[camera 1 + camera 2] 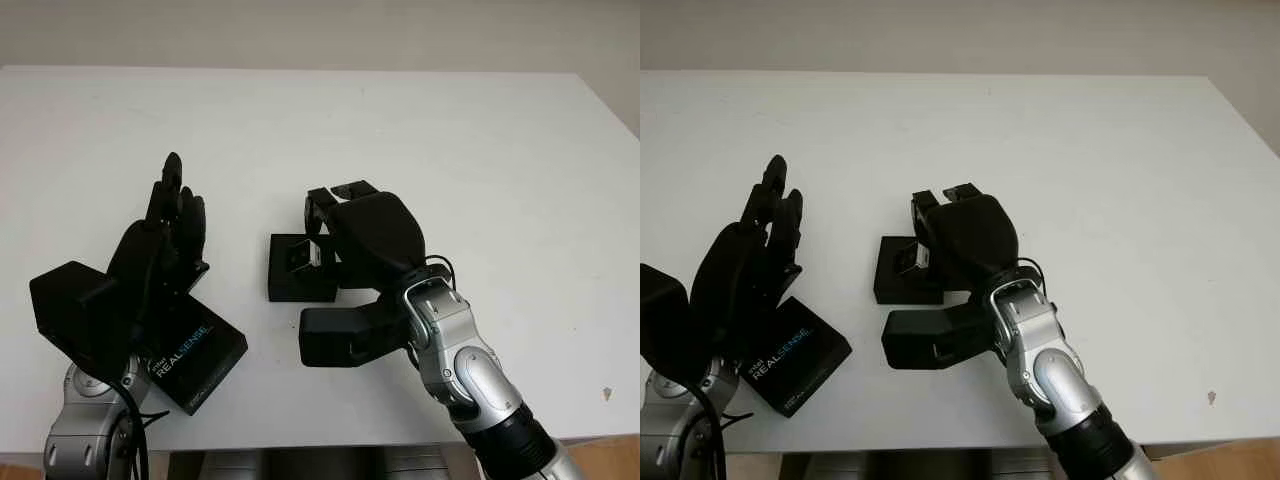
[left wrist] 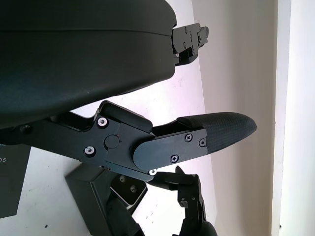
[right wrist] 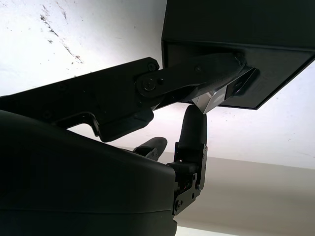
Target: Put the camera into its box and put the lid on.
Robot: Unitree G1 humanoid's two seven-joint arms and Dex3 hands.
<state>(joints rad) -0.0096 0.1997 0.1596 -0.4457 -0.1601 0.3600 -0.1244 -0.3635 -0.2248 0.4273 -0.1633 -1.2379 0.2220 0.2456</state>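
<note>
On the white table point(image 1: 420, 130), the left hand point(image 1: 165, 245) is raised over the near left part, open and holding nothing. Under it lies the black lid point(image 1: 195, 360) (printed REALSENSE), partly covered by that hand and arm. Just to its right sits the open black box point(image 1: 295, 268). The right hand point(image 1: 365, 230) reaches over the box's right side, fingers closed on the silvery camera point(image 3: 219, 96) at the box's opening.
</note>
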